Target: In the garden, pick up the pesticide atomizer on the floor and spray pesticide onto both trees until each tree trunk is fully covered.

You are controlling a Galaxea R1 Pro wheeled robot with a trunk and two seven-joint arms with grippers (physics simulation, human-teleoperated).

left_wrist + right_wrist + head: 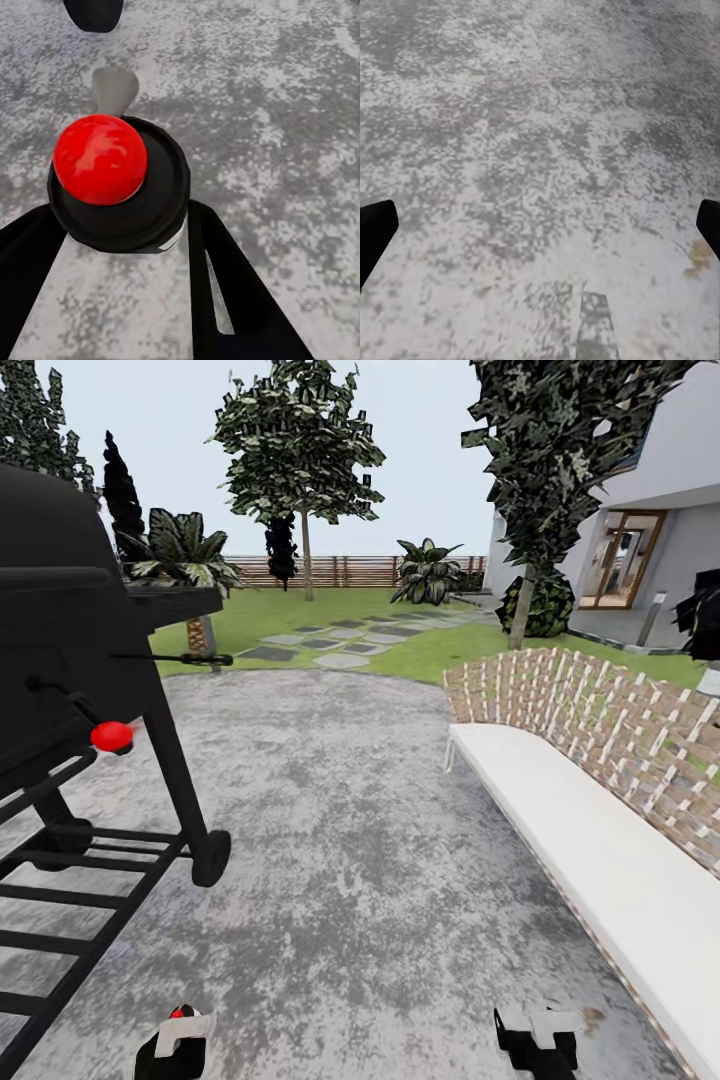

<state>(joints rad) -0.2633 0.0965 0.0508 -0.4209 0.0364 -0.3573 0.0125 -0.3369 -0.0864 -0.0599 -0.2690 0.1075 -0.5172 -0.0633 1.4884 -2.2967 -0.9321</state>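
The pesticide atomizer [101,159] has a round black body and a glossy red ball top. It sits between the two black fingers [240,300] of my left gripper [120,217], which is shut on it above grey paving. In the head view the left gripper [175,1045] is at the bottom edge with the atomizer's red top [178,1013] peeking out. My right gripper [540,1045] hangs open over bare paving, holding nothing, its fingers [375,232] far apart. Two tall trees stand far ahead on the lawn: one tree trunk [307,565] by the fence, the other tree trunk [521,615] near the house.
A black wheeled grill [60,660] with a red knob [112,736] stands close on the left. A white bench with a woven back [600,860] runs along the right. Grey stepping slabs [330,645] cross the lawn towards the brown fence [340,570]. A short palm [185,555] stands behind the grill.
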